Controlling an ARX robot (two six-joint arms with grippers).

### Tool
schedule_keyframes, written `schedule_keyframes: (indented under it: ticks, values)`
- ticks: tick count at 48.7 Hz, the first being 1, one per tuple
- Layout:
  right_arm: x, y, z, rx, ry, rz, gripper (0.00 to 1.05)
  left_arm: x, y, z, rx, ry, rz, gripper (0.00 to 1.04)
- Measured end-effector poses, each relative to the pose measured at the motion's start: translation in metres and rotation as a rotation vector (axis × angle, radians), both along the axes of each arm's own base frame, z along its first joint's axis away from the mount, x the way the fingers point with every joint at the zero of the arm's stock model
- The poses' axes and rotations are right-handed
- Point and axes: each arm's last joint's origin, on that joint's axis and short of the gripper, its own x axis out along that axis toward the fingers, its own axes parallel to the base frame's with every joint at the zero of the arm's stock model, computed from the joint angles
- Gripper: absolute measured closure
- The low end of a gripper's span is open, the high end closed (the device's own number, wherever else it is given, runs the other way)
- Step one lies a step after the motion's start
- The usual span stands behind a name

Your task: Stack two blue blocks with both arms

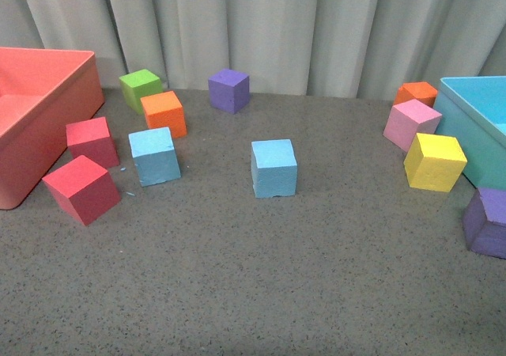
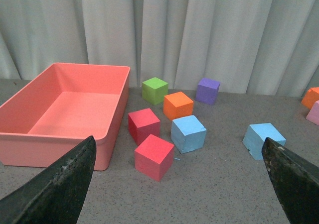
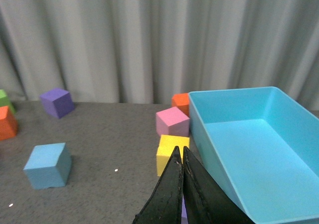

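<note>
Two sky-blue blocks rest apart on the grey table: one at centre (image 1: 273, 168) and one to its left (image 1: 154, 156). Neither arm shows in the front view. In the left wrist view the left gripper (image 2: 182, 159) is open and empty, its black fingers (image 2: 60, 184) wide apart at the picture's lower corners, with the left blue block (image 2: 188, 133) and the centre blue block (image 2: 263, 139) beyond it. In the right wrist view the right gripper (image 3: 179, 157) is shut and empty, above a yellow cube (image 3: 169, 153); one blue block (image 3: 48, 165) lies off to one side.
A pink-red bin (image 1: 35, 111) stands at the left, a cyan bin (image 1: 474, 119) at the right. Red (image 1: 81, 188), dark red (image 1: 92, 141), orange (image 1: 164, 113), green (image 1: 141, 87) and purple (image 1: 229, 89) cubes lie left and back. Pink (image 1: 411, 123), yellow (image 1: 434, 161), orange (image 1: 416, 93) and purple (image 1: 488, 221) cubes sit by the cyan bin.
</note>
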Motion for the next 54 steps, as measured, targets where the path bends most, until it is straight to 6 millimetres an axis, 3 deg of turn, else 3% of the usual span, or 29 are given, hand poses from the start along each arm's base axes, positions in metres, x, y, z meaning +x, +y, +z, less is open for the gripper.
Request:
schedule_keyframes:
  ticks: [29,54]
  values:
    - [-0.041,-0.006,0.004,0.001,-0.013,-0.020,1.04,0.000,0.000,0.000,0.000,0.000,0.000,0.07]
    - [-0.059,-0.006,0.007,0.001,-0.026,-0.020,1.04,0.000,0.000,0.000,0.000,0.000,0.000,0.07]
